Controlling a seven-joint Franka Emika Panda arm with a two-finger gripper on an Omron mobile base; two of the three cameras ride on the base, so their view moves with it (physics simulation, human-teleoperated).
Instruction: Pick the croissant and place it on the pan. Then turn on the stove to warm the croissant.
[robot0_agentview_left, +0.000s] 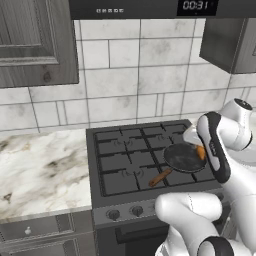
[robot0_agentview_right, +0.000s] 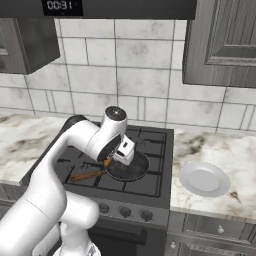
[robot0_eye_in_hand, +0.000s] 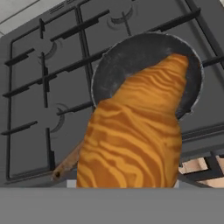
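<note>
One croissant (robot0_eye_in_hand: 133, 135) sits clamped between my fingers, hanging over the pan (robot0_eye_in_hand: 131, 57), whose black bowl rests on the stove (robot0_agentview_left: 125, 150) grates toward the front right burner. My gripper (robot0_agentview_right: 111, 161) hovers just above the pan's rim, though whether the pastry touches the metal I cannot tell

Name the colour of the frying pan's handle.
Reddish-brown wooden handle, clearest in the left base view.
</note>
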